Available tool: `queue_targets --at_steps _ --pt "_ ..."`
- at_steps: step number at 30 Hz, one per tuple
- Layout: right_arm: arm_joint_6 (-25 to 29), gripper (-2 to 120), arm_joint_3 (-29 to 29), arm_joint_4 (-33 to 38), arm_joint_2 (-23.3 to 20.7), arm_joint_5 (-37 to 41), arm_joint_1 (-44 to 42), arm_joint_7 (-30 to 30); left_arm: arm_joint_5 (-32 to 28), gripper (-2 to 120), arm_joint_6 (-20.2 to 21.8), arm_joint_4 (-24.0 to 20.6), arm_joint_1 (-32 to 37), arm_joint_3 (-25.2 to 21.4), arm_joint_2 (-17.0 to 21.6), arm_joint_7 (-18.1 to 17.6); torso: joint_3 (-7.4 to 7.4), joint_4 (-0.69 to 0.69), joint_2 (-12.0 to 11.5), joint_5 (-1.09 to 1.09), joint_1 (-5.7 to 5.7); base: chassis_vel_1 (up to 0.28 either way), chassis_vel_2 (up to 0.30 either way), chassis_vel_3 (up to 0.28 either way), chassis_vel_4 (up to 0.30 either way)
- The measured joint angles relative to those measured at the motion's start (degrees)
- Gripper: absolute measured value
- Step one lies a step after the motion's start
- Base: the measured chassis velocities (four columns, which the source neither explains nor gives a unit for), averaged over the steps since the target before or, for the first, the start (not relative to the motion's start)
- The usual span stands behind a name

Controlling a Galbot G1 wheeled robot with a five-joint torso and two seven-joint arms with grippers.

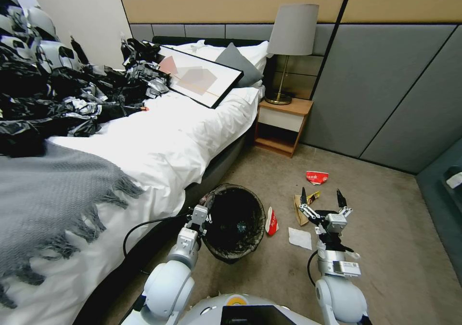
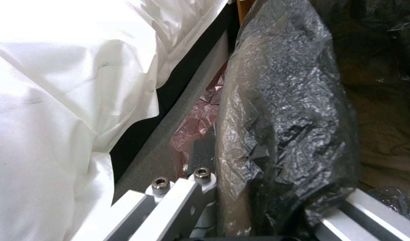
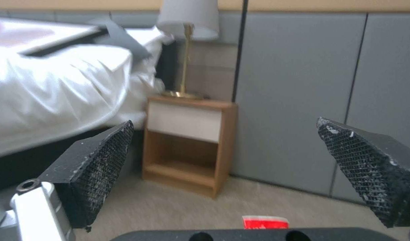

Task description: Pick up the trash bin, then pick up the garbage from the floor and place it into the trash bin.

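The left arm reaches forward and low from its white shoulder, forearm angled up toward the bed side. Its left gripper (image 1: 206, 219) is clamped on the rim of the bin (image 1: 236, 221), one finger inside the liner and one outside, as the left wrist view shows, with the bin held tilted. The right arm extends forward on the other side, its wrist roughly level and pointing ahead. The right gripper (image 1: 321, 200) hangs above the floor with its jaws spread wide; its black textured fingertips (image 3: 102, 167) stand well apart, nothing between them.
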Motion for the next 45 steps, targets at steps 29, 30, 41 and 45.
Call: queue_targets --at_steps 29,30,41,45 --pt "-18.92 100 5.38 -30.15 -9.88 3.75 12.03 0.76 1.01 1 -0.36 -0.15 0.66 0.23 -0.12 0.22 0.00 -0.02 0.00 0.01 0.00 0.000 0.000 0.000 0.000" --pt "-18.93 100 5.79 -32.24 -10.16 3.38 12.49 0.70 1.00 1 -0.37 -0.16 0.68 0.11 -0.05 0.21 0.00 0.01 0.00 -0.01 0.00 0.000 0.000 0.000 0.000" --pt "-17.02 100 7.38 -42.22 -10.59 2.63 13.27 0.57 0.96 1 -0.43 0.08 0.56 0.23 -0.19 0.22 0.00 -0.01 0.00 -0.01 0.00 0.000 0.000 0.000 0.000" --pt "-15.97 100 7.64 -43.88 -10.28 1.95 13.09 0.29 1.03 1 -0.44 0.11 0.68 0.27 -0.19 0.21 0.00 -0.01 0.00 0.00 0.00 0.000 0.000 0.000 0.000"
